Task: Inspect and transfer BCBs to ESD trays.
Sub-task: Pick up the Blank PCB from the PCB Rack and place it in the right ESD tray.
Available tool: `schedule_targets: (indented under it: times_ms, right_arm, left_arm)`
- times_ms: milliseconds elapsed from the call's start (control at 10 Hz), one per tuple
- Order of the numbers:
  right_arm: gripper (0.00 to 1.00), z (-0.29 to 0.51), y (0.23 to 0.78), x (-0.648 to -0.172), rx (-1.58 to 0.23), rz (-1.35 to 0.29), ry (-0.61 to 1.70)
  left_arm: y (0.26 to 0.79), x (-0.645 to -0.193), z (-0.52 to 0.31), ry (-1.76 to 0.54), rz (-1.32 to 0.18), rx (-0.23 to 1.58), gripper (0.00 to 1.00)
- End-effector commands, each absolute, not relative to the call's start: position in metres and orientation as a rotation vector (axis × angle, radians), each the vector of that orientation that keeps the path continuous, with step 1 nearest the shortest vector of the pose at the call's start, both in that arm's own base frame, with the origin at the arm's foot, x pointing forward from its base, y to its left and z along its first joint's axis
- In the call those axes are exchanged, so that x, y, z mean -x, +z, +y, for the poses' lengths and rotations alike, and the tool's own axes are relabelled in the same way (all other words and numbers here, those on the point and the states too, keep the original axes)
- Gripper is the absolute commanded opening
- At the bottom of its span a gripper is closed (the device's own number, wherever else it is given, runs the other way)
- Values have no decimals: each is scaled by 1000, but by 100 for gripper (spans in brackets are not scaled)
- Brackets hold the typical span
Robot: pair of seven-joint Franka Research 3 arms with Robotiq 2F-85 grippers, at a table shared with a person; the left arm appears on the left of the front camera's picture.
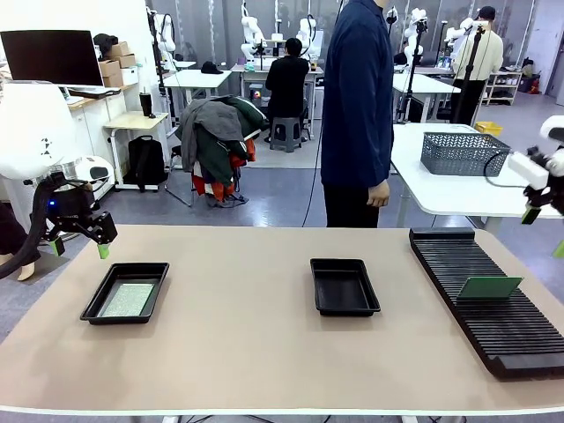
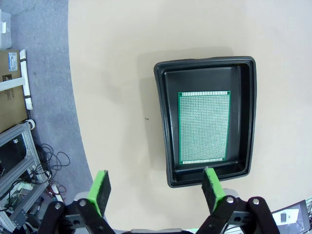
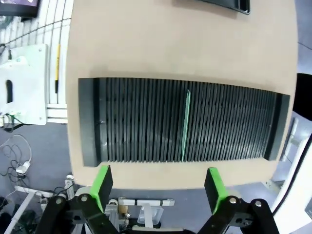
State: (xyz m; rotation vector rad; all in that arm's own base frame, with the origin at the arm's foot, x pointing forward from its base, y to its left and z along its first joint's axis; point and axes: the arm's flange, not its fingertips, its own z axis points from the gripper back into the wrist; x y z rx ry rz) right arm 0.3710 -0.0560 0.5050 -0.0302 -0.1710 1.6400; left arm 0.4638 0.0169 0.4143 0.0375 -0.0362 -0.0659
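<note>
A black ESD tray (image 1: 92,308) at the table's left holds one flat BCB (image 1: 128,300). My left gripper (image 1: 80,248) hangs open above and just left of it. In the left wrist view the green fingers (image 2: 101,190) stand apart over bare table beside that tray (image 2: 165,131), and the speckled BCB (image 2: 204,127) lies flat on its floor. A second ESD tray (image 1: 345,289) sits empty at mid-table. Another BCB (image 1: 489,287) stands on edge in the ribbed rack (image 1: 520,339). My right gripper (image 1: 545,233) is open, high at the right edge, above the rack (image 3: 146,122) and that BCB (image 3: 185,124).
A person (image 1: 357,106) stands at the table's far side, hand at their side. A grey mesh basket (image 1: 463,152) rests on a white table behind. The rack runs along the table's right edge.
</note>
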Motion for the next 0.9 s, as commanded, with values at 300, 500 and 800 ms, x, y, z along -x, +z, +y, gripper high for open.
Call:
schedule_targets:
  times_ms: [300,500,800]
  right_arm:
    - [100,-53,416,-400,25,-247,1704]
    - [100,-57,393,-407,35,-270,1708]
    - [100,-60,370,-419,37,-268,1713]
  left_arm:
    - [413,-464,18,-64,-41,-38,100]
    - [413,-464,18,-64,-41,-38,100]
    - [413,-464,18,-64,-41,-38,100]
